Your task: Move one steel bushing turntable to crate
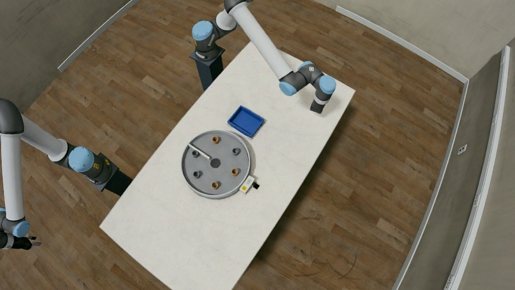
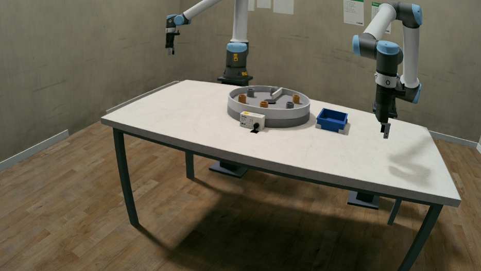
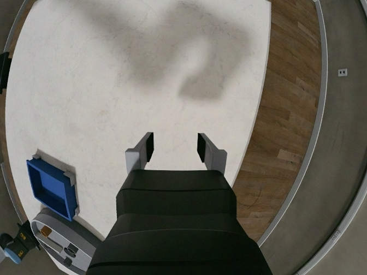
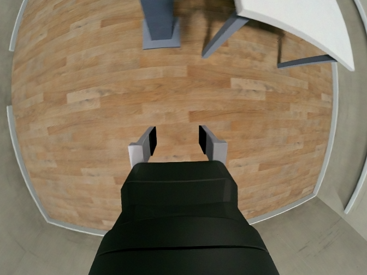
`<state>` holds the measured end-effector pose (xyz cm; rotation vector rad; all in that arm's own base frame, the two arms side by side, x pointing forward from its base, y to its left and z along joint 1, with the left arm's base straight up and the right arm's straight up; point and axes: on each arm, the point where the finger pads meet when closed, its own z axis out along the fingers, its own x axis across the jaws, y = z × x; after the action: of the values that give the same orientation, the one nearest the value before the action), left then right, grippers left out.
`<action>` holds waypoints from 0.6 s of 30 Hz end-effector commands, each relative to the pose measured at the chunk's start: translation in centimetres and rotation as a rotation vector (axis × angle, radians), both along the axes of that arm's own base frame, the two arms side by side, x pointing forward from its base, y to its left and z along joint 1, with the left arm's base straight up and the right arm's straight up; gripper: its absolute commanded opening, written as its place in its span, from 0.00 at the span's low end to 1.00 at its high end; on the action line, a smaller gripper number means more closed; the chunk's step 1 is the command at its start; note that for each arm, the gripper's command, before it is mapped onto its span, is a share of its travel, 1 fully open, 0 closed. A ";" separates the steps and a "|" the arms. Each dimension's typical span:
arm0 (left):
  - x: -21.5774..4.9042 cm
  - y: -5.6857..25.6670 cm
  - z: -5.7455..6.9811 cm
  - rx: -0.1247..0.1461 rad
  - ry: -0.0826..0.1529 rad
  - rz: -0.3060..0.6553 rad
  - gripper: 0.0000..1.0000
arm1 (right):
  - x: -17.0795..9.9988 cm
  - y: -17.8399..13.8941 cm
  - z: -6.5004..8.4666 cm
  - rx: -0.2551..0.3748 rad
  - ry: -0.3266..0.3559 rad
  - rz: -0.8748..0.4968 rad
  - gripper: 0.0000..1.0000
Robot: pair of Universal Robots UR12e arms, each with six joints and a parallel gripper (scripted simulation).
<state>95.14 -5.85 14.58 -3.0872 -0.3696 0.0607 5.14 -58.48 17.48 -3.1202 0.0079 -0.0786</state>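
Note:
Three grey steel bushings [image 1: 236, 151] [image 1: 195, 154] [image 1: 197, 173] [image 2: 289, 104] and three copper-coloured ones [image 1: 215, 139] [image 1: 235, 171] [image 1: 215, 184] stand on the round turntable [image 1: 203, 165] [image 2: 286, 112] [image 3: 67, 223]. The blue crate [image 1: 239, 130] [image 2: 329, 126] [image 3: 71, 198] is empty and sits level between its grey corner guides [image 2: 341, 130] [image 3: 70, 177]. My left gripper [image 2: 385, 130] [image 3: 175, 141] is open and empty above the table, on the crate's far side from the turntable. My right gripper [image 1: 35, 241] [image 2: 171, 51] [image 4: 177, 134] is open and empty, out beyond the table over the floor.
A pale bar [image 1: 199, 150] [image 2: 277, 92] reaches from the turntable's hub to its rim, close by one steel bushing. A raised rim surrounds the turntable. A white box [image 1: 247, 184] [image 2: 252, 120] with a black knob sits against its outside. The crate stands close beside the turntable.

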 end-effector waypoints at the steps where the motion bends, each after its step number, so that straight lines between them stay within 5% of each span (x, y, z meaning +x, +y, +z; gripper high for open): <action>1: 0.1 0.0 0.2 0.000 -0.002 0.000 1.00 | -3.9 -1.9 0.2 -0.021 0.050 0.025 1.00; 12: -0.1 -0.7 0.2 0.000 -0.003 -0.002 1.00 | -3.9 -1.9 0.2 -0.021 0.050 0.025 1.00; 18: -0.9 -4.6 0.6 0.000 -0.004 -0.012 1.00 | -3.9 -1.9 0.2 -0.021 0.050 0.025 1.00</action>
<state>95.06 -6.27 14.59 -3.0865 -0.3732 0.0606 1.32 -60.14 17.62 -3.1387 -0.0304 -0.0013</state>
